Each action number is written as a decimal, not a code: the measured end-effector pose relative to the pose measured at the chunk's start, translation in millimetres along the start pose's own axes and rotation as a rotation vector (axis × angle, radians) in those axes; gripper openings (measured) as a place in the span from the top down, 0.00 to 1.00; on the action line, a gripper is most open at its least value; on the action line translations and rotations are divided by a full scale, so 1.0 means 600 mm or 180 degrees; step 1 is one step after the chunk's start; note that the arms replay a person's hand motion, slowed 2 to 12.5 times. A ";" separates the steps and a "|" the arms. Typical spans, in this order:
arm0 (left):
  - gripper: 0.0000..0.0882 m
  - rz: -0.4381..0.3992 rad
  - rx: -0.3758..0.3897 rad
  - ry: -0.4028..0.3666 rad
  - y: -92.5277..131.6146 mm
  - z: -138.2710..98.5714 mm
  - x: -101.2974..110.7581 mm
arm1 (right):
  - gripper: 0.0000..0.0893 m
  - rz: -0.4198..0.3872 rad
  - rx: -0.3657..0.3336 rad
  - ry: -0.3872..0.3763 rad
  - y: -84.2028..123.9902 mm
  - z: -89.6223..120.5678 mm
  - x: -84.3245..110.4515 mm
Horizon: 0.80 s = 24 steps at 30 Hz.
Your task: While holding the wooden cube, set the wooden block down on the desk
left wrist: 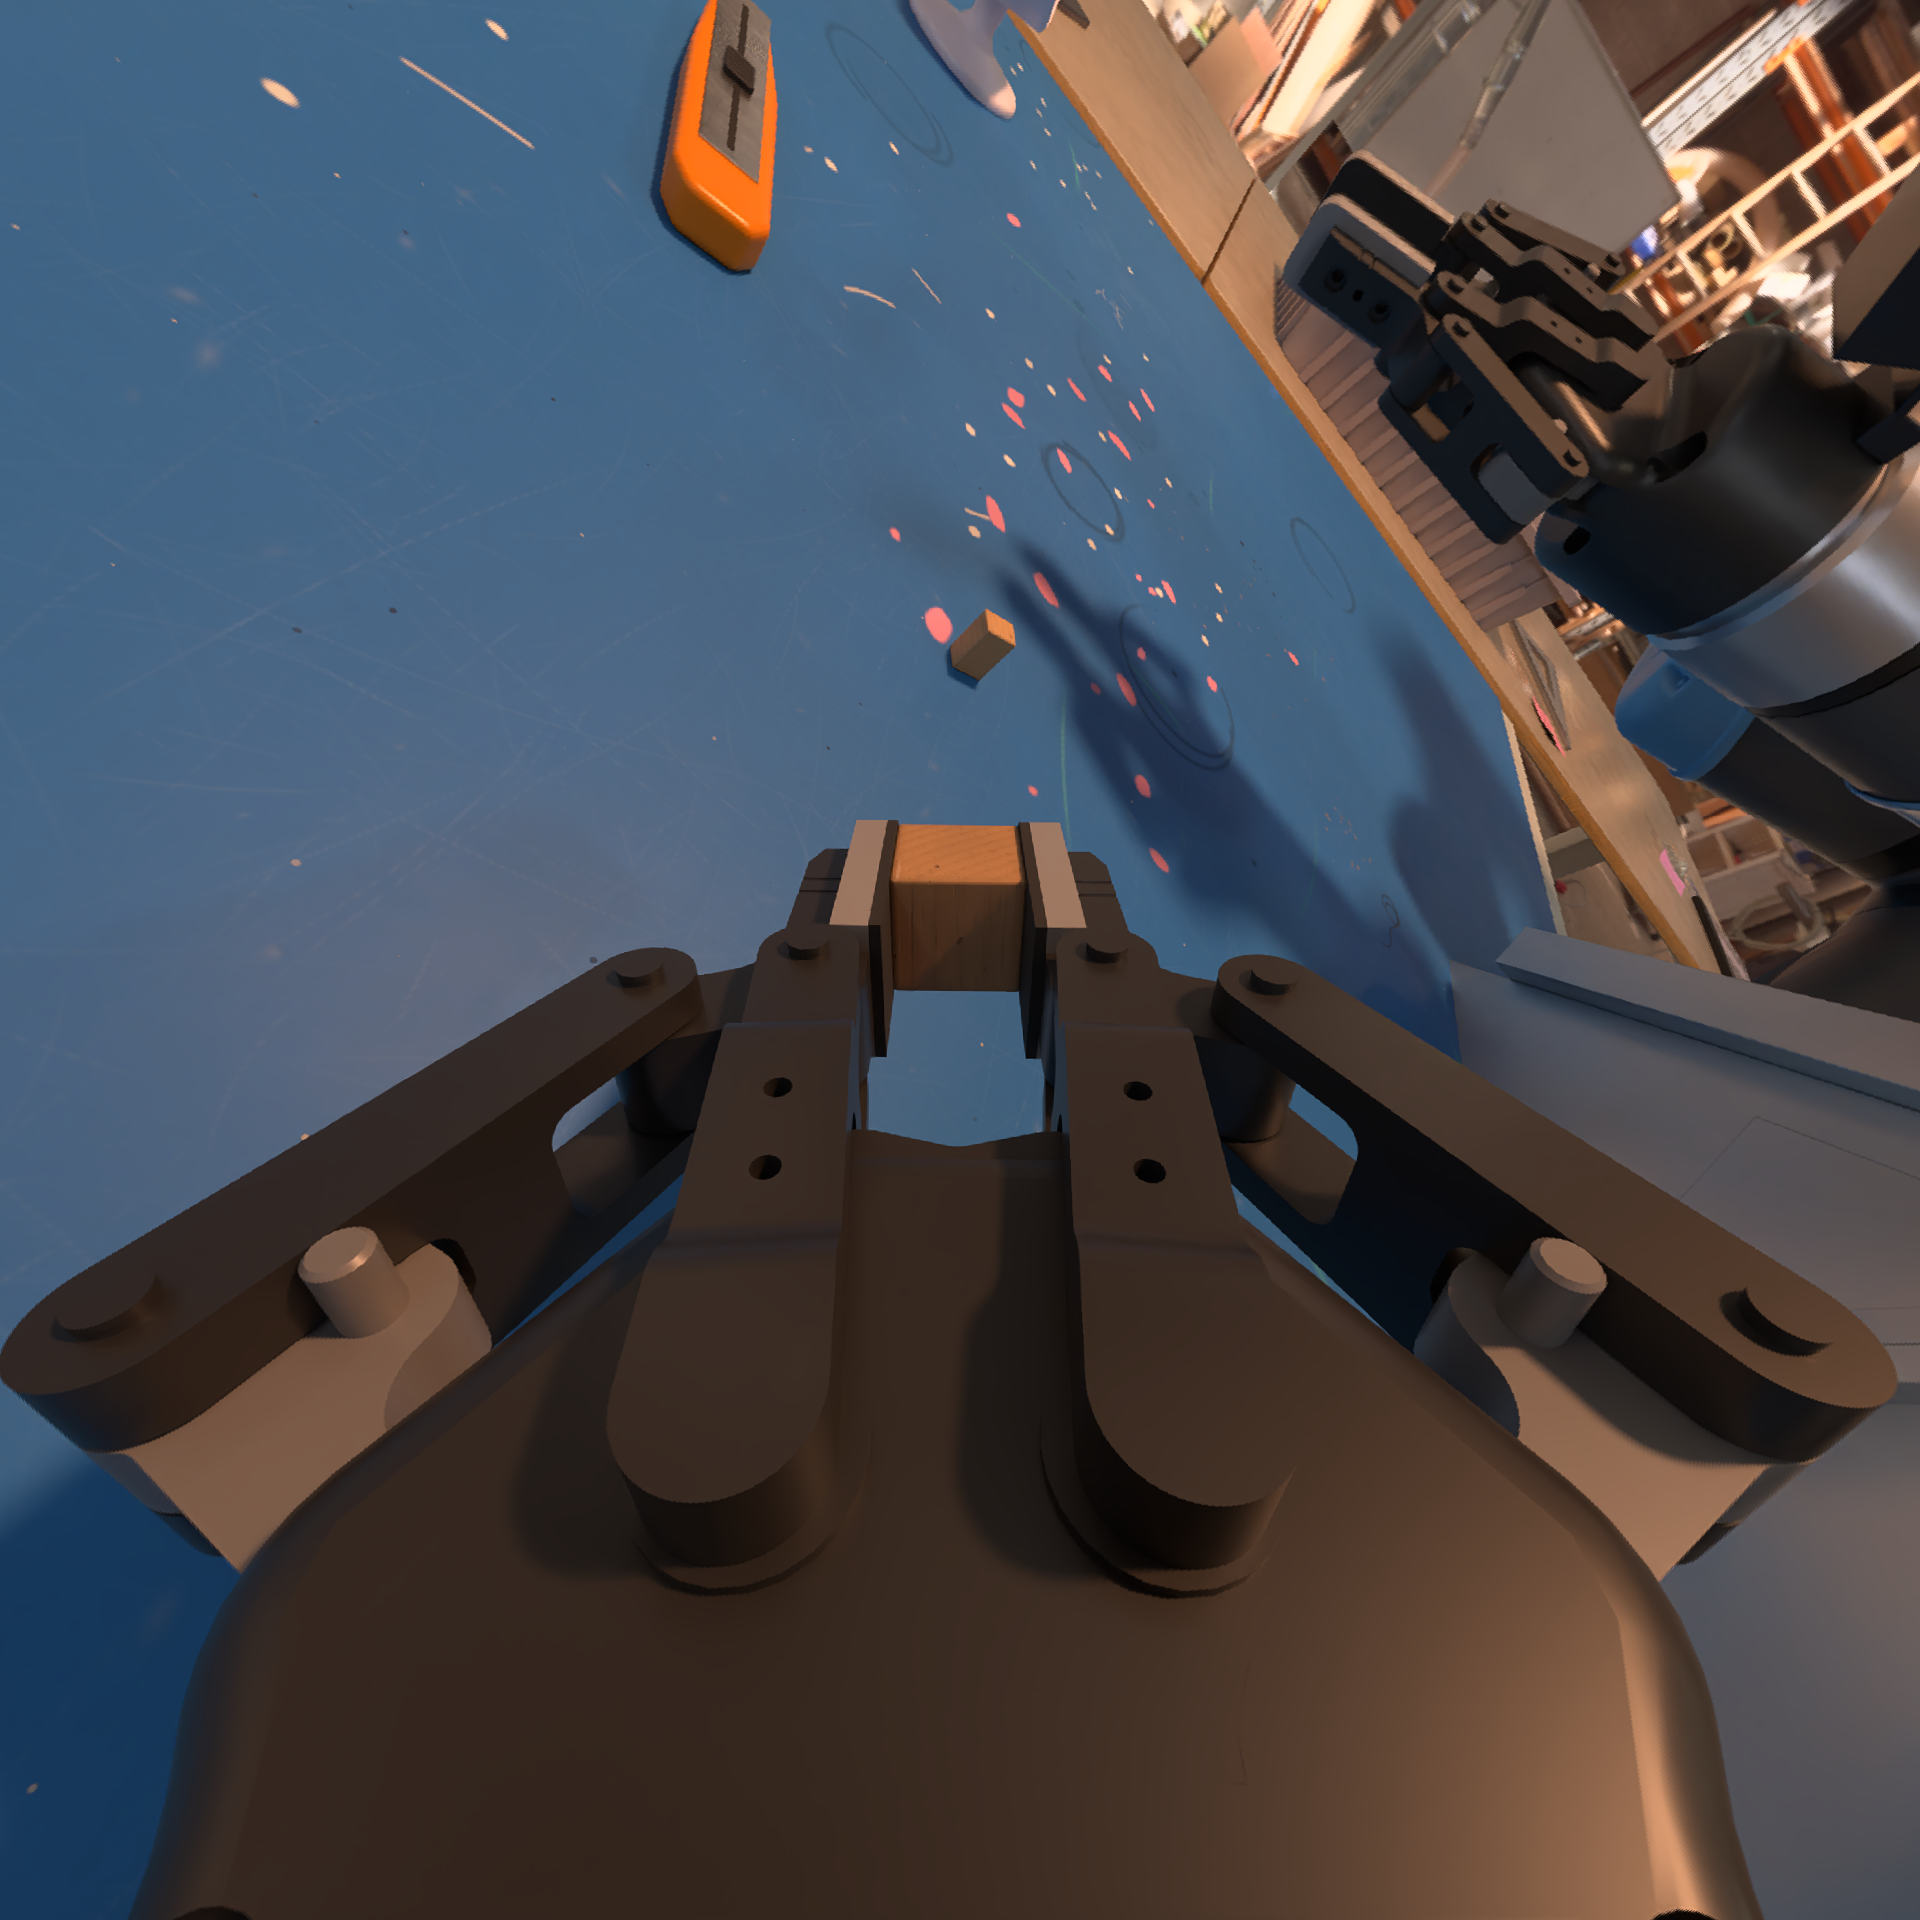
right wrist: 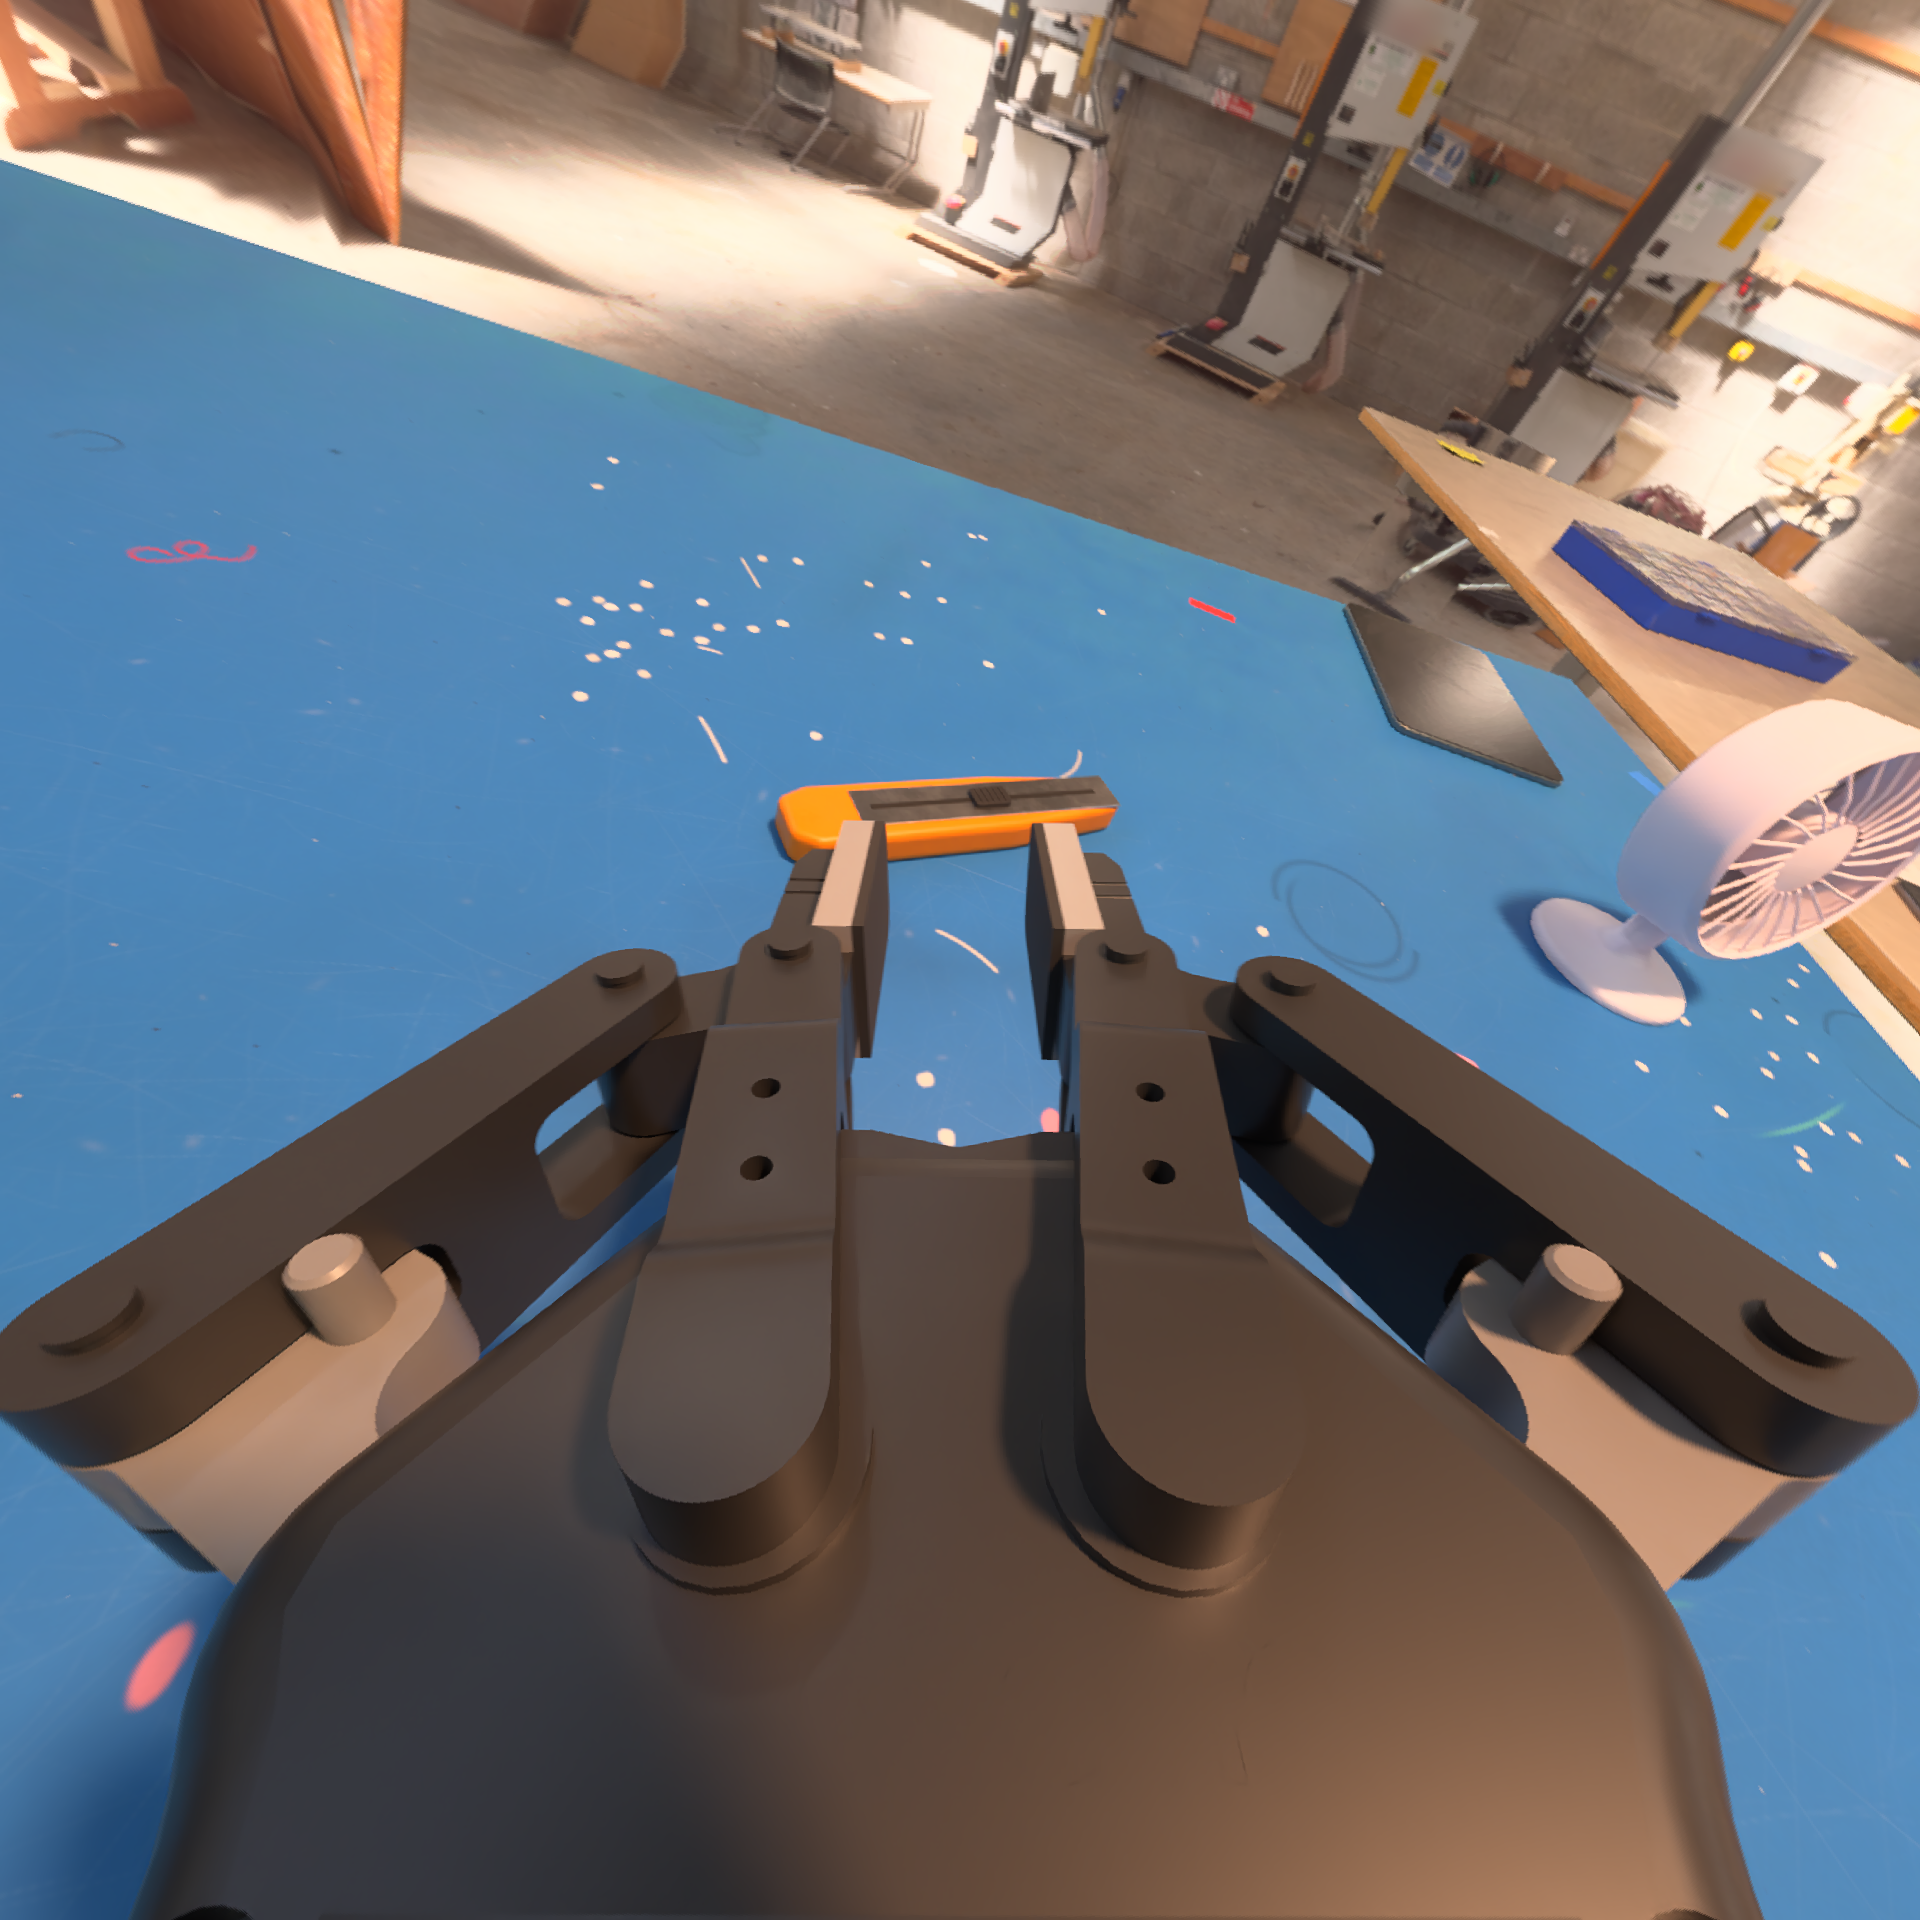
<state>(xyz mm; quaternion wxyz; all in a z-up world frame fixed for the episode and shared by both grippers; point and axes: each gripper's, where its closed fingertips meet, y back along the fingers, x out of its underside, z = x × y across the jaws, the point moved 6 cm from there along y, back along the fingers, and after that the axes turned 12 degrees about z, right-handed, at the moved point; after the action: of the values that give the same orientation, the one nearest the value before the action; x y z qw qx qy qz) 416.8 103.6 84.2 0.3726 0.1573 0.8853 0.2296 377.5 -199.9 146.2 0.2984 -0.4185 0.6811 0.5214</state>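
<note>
In the left wrist view my left gripper (left wrist: 957,868) is shut on the wooden cube (left wrist: 954,914), held between the two pads above the blue desk (left wrist: 416,623). A small wooden block (left wrist: 981,644) lies on the desk ahead of it, free of any gripper. The right gripper (left wrist: 1351,281) shows at the upper right of that view, raised above the desk edge and away from the block. In the right wrist view my right gripper (right wrist: 957,878) is open and empty, with only the blue desk (right wrist: 312,831) between its pads.
An orange utility knife (left wrist: 722,135) lies on the desk at the far side; it also shows in the right wrist view (right wrist: 945,816) just beyond the fingertips. A white desk fan (right wrist: 1756,862) stands at the right. A dark flat plate (right wrist: 1455,691) lies near the desk edge.
</note>
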 end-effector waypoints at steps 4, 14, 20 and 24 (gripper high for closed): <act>0.77 0.0002 0.0003 -0.0004 -0.001 -0.001 0.000 | 0.61 0.0158 0.0061 0.0010 -0.012 -0.004 0.011; 0.77 0.0008 -0.0001 -0.0009 -0.002 -0.001 0.000 | 0.63 0.0576 -0.0111 0.0163 -0.051 0.006 0.032; 0.77 0.0015 -0.0007 -0.0002 -0.002 -0.001 0.001 | 0.83 0.0724 -0.0165 0.0263 -0.064 0.003 0.039; 0.77 0.0017 -0.0012 0.0007 -0.001 0.000 0.003 | 0.85 0.0760 -0.0223 0.0288 -0.067 0.001 0.041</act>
<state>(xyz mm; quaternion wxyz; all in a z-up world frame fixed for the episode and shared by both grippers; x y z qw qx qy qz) 415.6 104.0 83.1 0.3713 0.1587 0.8848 0.2324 401.1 -210.1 106.7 0.1884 -0.3677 0.7202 0.5573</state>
